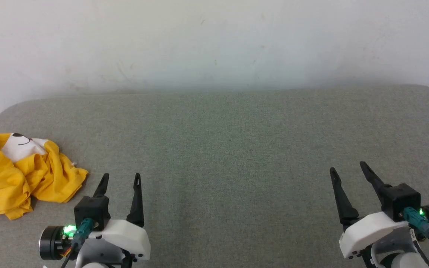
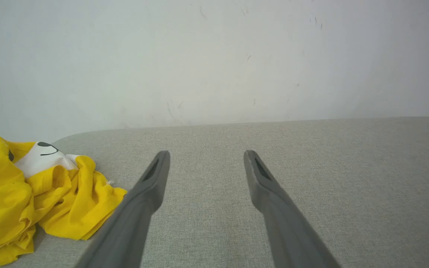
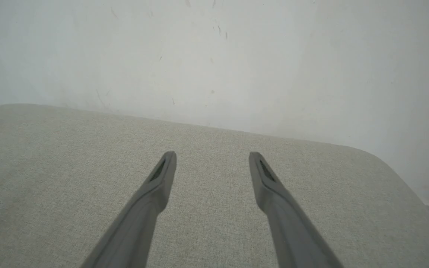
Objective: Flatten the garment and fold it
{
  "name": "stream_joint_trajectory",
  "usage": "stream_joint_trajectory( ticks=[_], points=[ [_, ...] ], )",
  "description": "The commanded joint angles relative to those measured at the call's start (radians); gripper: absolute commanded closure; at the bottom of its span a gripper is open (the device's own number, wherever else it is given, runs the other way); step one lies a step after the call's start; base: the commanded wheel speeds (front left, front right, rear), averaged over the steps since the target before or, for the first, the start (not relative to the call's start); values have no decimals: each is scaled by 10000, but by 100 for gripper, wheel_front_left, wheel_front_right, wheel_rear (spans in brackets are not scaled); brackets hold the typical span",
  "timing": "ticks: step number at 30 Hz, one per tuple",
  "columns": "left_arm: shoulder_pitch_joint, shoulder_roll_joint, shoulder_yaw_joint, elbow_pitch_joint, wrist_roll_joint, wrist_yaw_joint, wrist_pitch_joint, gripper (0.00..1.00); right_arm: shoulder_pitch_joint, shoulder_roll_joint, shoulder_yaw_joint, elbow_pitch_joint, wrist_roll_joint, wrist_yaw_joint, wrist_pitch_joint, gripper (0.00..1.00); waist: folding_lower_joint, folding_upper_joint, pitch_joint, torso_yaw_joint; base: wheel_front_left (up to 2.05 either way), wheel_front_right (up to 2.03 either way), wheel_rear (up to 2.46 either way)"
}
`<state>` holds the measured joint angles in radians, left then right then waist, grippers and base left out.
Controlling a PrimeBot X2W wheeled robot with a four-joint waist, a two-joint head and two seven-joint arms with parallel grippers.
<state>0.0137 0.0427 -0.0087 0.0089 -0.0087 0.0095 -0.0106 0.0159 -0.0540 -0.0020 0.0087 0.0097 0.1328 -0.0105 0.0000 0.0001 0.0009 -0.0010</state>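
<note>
Head view, left to right: the shirt point(image 1: 21, 173) lies in a crumpled yellow heap at the left end of the grey pad point(image 1: 218, 149), a bit of the white face print showing on top and its left part cut off by the picture's side. Just right of the shirt hangs the left gripper point(image 1: 121, 175), jaws spread wide and empty, not touching the cloth. Well apart to the right of the shirt is the right gripper point(image 1: 348, 166), likewise wide open with nothing in it. Behind the shirt stands a pale wall point(image 1: 214, 44).

Nothing is flattened yet, so the first grab looks like the risky one. The heap is bunched in many folds; a pinch into its middle would likely catch several layers at once and lift a lump instead of an edge or a shoulder. The shirt also sits near the pad's rounded left corner, so a pull the wrong way could drag it over the side. The right gripper has a long reach toward the shirt, and crossing in there could crowd the left arm.
</note>
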Motion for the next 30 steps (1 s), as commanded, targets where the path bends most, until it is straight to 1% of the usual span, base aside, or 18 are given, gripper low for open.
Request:
stream_joint_trajectory(
  ticks=[1, 15, 30],
  points=[
    [22, 5, -34, 23, -76, 32, -86, 0, 17, 3, -39, 9, 65, -2, -89, 0, 0, -1, 2, -1, 0, 0, 0],
    [84, 14, -89, 73, -180, 81, -379, 0, 110, 7, -113, -12, 99, -4, -382, 0, 0, -1, -41, 184, 0, 0, 0],
    [220, 23, -41, 74, -264, 140, -692, 0, 190, 11, -85, -84, 164, -6, -695, 0, 0, -1, -98, 918, 0, 0, 0]
  ],
)
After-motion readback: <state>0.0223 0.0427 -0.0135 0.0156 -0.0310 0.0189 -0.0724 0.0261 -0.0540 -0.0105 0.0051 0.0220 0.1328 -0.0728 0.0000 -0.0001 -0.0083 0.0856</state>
